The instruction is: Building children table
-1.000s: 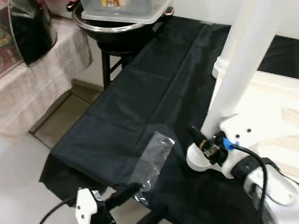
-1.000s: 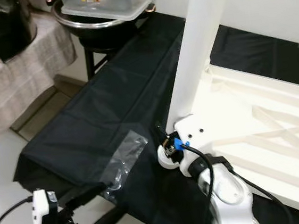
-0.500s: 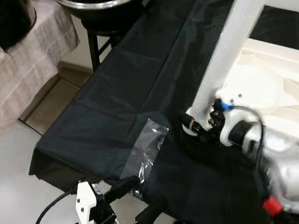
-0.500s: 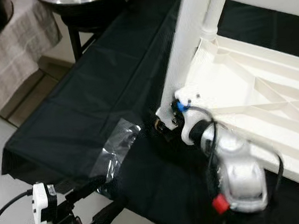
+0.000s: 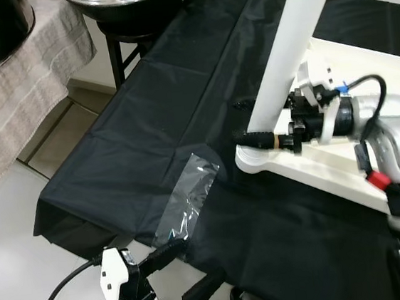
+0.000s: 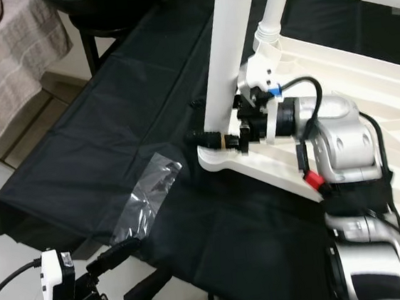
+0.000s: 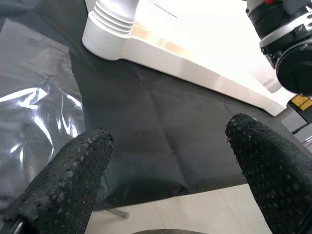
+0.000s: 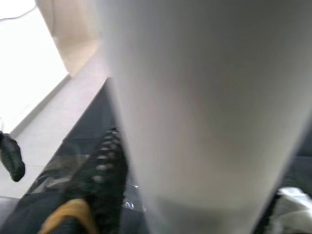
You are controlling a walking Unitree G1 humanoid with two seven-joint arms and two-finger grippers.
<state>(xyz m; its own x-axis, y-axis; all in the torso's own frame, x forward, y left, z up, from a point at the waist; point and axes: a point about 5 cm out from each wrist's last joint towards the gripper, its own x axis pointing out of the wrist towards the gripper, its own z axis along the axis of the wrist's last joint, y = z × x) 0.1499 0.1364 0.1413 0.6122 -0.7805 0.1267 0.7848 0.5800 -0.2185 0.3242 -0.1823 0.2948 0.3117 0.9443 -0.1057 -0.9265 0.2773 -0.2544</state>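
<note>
Leg (image 5: 287,55) is being gripped upright between the right tool's (image 5: 274,141) fingers, just above its socket; left tool (image 5: 177,274) is being held open, well apart.

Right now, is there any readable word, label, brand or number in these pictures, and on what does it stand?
None can be read.
The white table leg, gripped by the right gripper, bears no print.
The white tabletop and the black cloth are plain.
The clear plastic bag shows no label.
The left gripper, open near the cloth's edge, has no marking.
</note>
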